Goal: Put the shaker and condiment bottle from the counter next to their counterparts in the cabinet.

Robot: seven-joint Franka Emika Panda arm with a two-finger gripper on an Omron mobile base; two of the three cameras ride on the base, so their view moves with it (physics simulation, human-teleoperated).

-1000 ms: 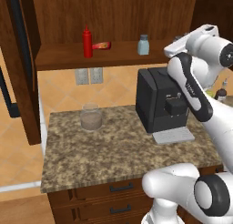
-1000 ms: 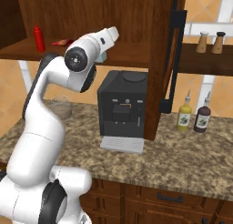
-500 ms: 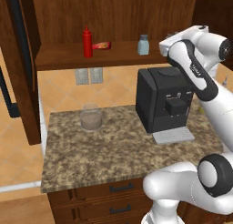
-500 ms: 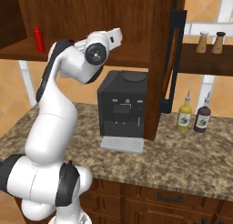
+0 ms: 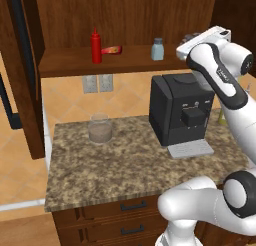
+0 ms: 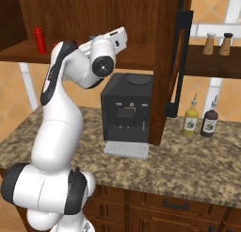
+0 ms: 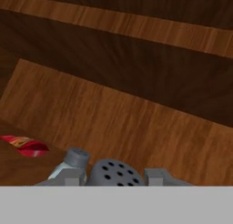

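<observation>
My gripper (image 7: 113,176) is shut on the shaker (image 7: 113,172); its dark grey perforated cap sits between the two fingertips. In the left base view the gripper (image 5: 186,40) hangs at the right end of the cabinet (image 5: 75,65) shelf. Just left of it stands the counterpart shaker (image 5: 158,49), seen close beside the held one in the hand view (image 7: 73,161). The tall red squeeze bottle (image 5: 96,46) stands further left on the shelf. The condiment bottle (image 5: 112,50) lies on its side next to it, also in the hand view (image 7: 25,145).
A black coffee machine (image 5: 182,110) stands on the counter (image 5: 125,175) under the hand. A glass jar (image 5: 100,130) sits at the left. The open cabinet door (image 6: 169,61) hangs to the machine's right, with two bottles (image 6: 200,120) beyond it.
The arm has swung the hand left and in toward the cabinet shelf, with the shaker still in its grip. Everything on the shelf and counter has stayed put.
</observation>
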